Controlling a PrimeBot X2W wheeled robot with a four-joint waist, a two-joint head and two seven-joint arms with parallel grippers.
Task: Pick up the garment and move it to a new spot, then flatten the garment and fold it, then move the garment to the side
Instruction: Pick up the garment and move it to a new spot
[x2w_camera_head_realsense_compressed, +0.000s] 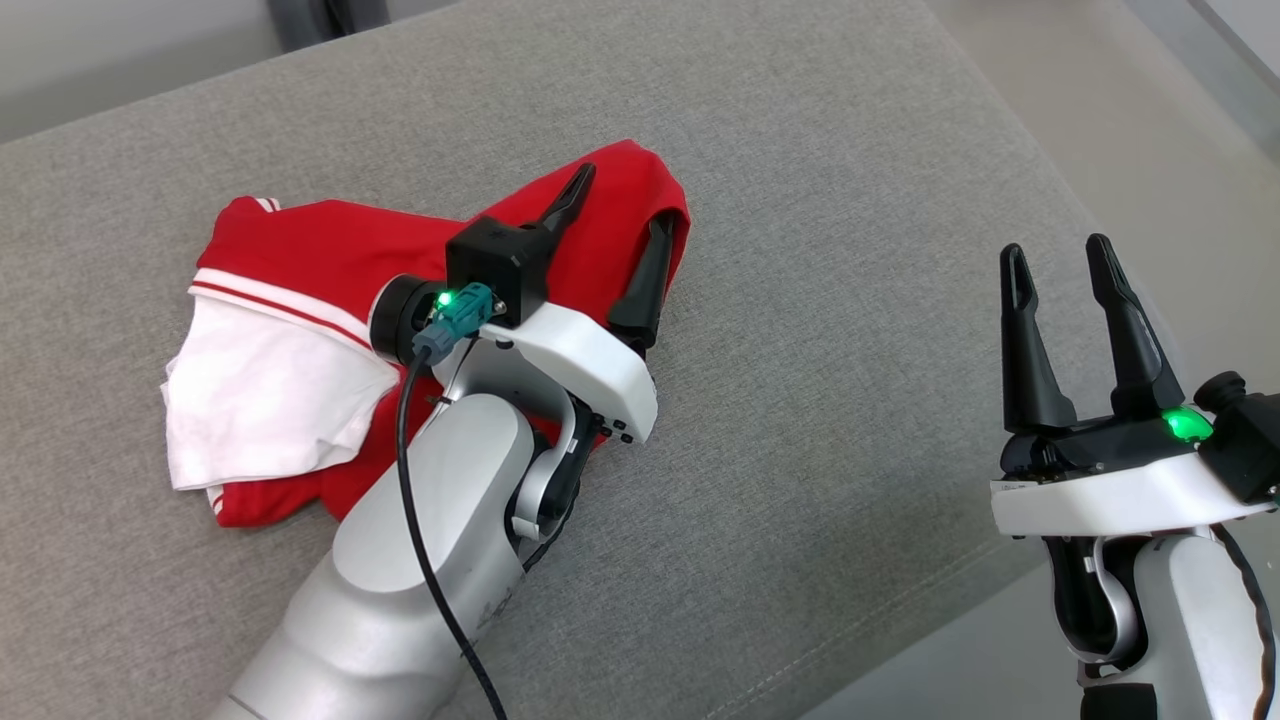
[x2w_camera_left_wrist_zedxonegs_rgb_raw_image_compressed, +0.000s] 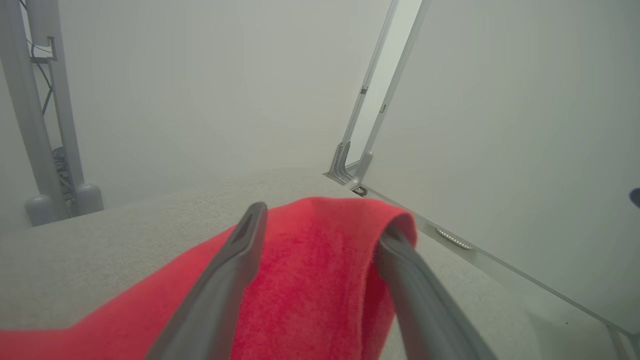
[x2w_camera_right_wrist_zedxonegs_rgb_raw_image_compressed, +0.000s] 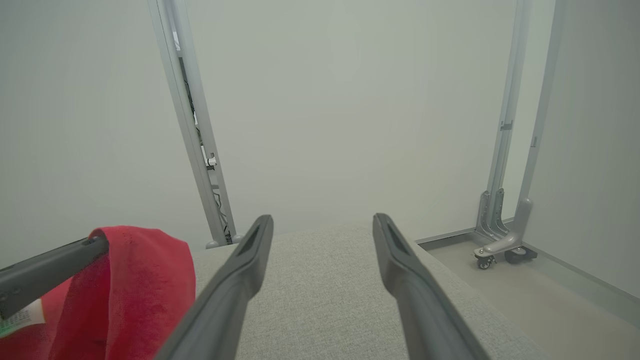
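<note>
Garment is bunched in a heap on the left half of the cushion. White sleeve is at the near left, and the red body is raised in a ridge at the far right of the heap. No number or lettering can be made out in this state.

Left claw is set over that ridge, spread wide. Red cloth lies between the fingers. In the left wrist view a fold is draped over the tip of one finger. Nothing is clamped. A snag on that fold is judged likely if the claw is lifted straight off.

Right claw is spread wide and empty, over bare cushion at the right, well apart from the garment.

Handling, as judged:
- Light, soft, limp knit. No stiffness is expected, so it will sag and fold from any single pinch.
- Not fragile and not slippery. Drag on the woven cushion is expected, so lifting is preferred to sliding.

Hold points, as judged:
- For the move, one pinch on the raised ridge should be enough.
- For flattening, two spread pinches are needed, one per claw, at shoulders or hem corners once these are exposed.
- The trimmed sleeve edge looks thicker, so it should give a surer bite.
</note>
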